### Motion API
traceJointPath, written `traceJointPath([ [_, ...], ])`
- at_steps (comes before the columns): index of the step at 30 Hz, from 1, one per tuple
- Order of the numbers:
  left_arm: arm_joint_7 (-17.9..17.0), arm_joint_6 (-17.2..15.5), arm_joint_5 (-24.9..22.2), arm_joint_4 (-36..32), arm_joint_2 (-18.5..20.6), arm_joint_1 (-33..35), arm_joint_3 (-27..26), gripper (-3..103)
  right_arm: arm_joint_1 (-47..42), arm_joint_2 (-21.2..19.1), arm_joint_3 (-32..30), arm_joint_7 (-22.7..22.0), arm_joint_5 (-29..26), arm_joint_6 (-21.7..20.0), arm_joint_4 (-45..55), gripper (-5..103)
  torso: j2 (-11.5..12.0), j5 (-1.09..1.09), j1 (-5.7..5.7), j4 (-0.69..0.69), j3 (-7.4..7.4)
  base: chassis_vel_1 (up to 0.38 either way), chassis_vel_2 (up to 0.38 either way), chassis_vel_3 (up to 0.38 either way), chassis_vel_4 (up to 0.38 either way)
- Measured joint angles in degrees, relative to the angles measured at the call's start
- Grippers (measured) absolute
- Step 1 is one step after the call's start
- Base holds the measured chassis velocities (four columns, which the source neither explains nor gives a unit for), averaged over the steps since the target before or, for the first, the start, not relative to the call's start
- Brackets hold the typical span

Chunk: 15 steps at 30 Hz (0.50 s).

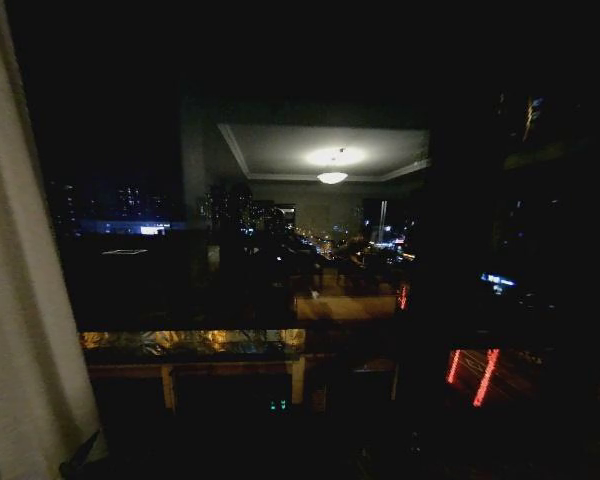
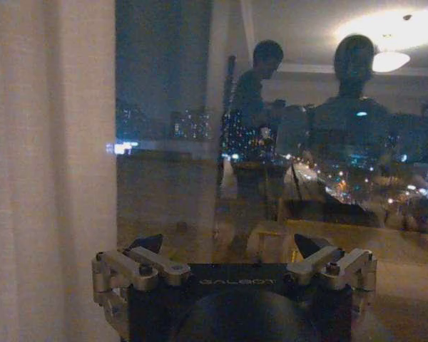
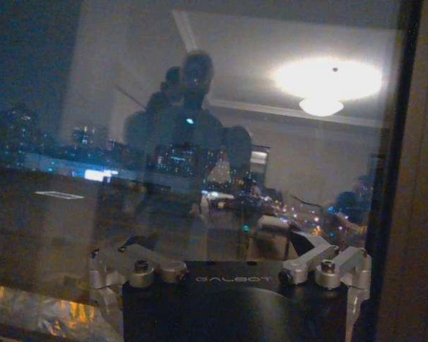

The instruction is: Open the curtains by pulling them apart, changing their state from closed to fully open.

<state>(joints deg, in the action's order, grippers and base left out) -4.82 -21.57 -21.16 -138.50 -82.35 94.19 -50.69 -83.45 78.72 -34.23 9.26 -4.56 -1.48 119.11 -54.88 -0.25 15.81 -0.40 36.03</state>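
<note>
Night fills the window glass [image 1: 280, 250], with city lights outside and a ceiling lamp [image 1: 332, 165] mirrored in the pane.

From its own wrist camera the left gripper [image 2: 228, 246] faces the glass with its jaws spread wide, dark fingertips [image 2: 148, 244] well apart and nothing between them. Just to its left hangs one cream-white curtain [image 2: 50, 164], gathered in vertical pleats, its edge beside the gripper but not touching the fingers. In the head view that same panel stands at the far left of the window.

The right gripper [image 3: 228, 246] likewise points at the pane, jaws wide and empty. A dark window frame [image 3: 406, 178] runs upright at its right.

Between the two, the pane is uncovered.
</note>
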Motion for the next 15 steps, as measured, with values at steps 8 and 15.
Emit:
traceJointPath([
  [8, 0.1, 0.1, -0.1, 0.3, 0.4, -0.4, -0.6, 100, 0.5, 0.0, -0.2, 0.0, 0.0, -0.1, 0.0, 100, 0.0, 0.01, 0.00, 0.00, 0.00, -0.145, -0.144, 0.137, 0.141],
  [15, 0.1, 0.1, -0.2, 0.9, 0.4, -1.2, 0.1, 100, 0.9, 0.0, -0.6, -0.1, 0.0, -0.4, -0.9, 100, 0.0, 0.00, 0.00, -0.01, 0.00, -0.252, -0.257, 0.241, 0.253],
])
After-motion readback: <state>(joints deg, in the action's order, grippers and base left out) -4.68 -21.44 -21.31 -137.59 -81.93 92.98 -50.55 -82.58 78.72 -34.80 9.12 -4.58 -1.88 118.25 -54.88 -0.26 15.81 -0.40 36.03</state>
